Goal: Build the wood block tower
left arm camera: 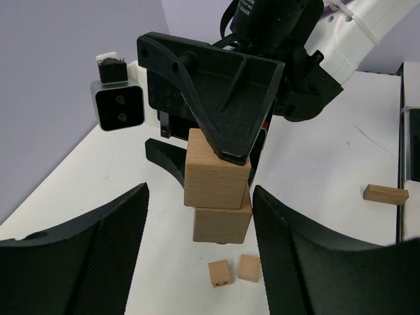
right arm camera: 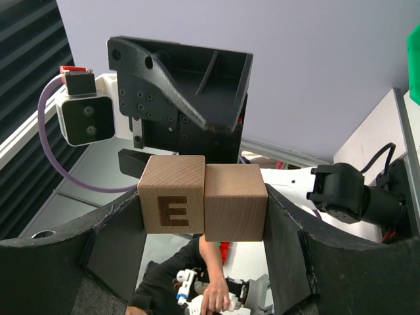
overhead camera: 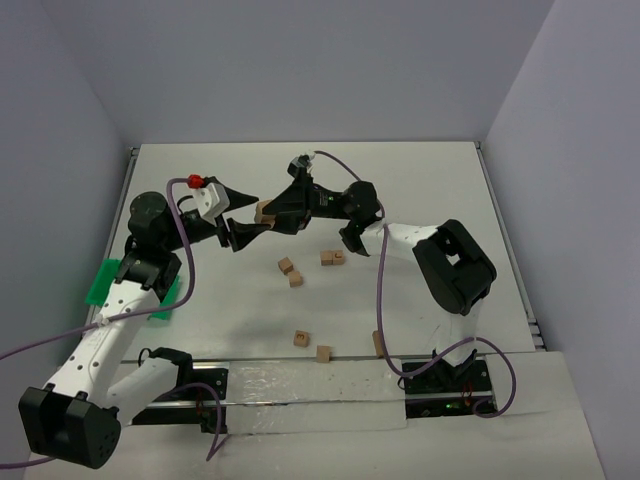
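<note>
**Two wood blocks (right arm camera: 223, 203) risk a tumble in mid-air: a squeeze from the side could push them out of line.**
The cubes, one marked E, sit side by side above the table (overhead camera: 420, 200). The right gripper (right arm camera: 203, 216) clamps them end to end, while the left gripper (left arm camera: 200, 197) stands open around the pair, its fingers clear on either side. Loose blocks (overhead camera: 323, 352) lie scattered below.

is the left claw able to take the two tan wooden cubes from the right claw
Probably yes: left claw stands open astride the tan wooden cubes, gaps both sides; right claw holds them aloft.
</note>
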